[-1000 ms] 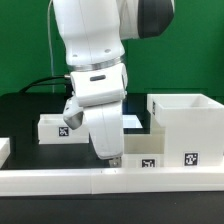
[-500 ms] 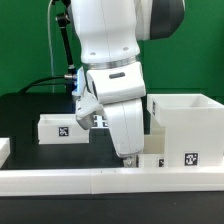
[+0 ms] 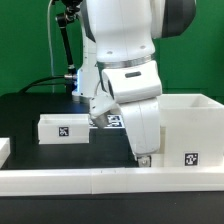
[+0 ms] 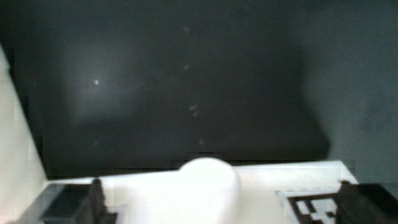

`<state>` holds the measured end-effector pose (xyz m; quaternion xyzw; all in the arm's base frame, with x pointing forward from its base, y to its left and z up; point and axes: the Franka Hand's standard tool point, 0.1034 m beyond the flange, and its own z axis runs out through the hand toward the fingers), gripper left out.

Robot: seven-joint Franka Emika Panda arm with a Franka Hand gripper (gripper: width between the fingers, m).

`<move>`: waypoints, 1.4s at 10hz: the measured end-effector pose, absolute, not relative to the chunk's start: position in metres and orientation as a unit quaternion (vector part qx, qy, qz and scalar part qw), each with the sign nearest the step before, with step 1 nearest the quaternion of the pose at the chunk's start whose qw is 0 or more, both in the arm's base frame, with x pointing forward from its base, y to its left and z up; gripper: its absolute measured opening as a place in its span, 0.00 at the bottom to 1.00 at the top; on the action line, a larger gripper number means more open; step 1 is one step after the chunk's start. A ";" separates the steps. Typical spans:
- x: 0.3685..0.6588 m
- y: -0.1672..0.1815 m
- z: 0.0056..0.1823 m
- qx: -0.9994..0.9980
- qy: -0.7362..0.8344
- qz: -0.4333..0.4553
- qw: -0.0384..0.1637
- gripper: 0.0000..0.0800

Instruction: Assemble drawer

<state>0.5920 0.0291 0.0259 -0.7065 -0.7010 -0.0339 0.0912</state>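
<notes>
The tall white housing (image 3: 185,125) stands at the exterior view's right, open at the top, with a tag on its front. One tagged tray (image 3: 63,129) lies at the left. A second tray (image 3: 116,123) shows only partly behind the arm. My gripper (image 3: 143,156) is low, just left of the housing's front corner. In the wrist view my gripper (image 4: 221,206) is open, with its dark fingertips (image 4: 86,203) on either side of a white tagged tray (image 4: 267,190) with a rounded knob (image 4: 210,172). Whether the fingertips touch it I cannot tell.
A long low white border bar (image 3: 90,181) runs along the front edge, and another white bar end (image 3: 4,149) sits at the far left. Black cables (image 3: 40,85) lie at the back left. Black table (image 4: 178,80) fills most of the wrist view.
The arm has swung toward the exterior view's right and has pushed the low tray farther into the housing. The left tray and the housing have not moved.
</notes>
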 end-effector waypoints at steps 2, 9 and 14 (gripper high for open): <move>0.591 0.036 0.027 -0.707 -0.700 -0.034 0.094 0.81; 0.591 -0.012 0.039 -0.722 -0.686 -0.038 0.079 0.81; 0.526 -0.046 0.052 -0.757 -0.650 -0.034 0.056 0.81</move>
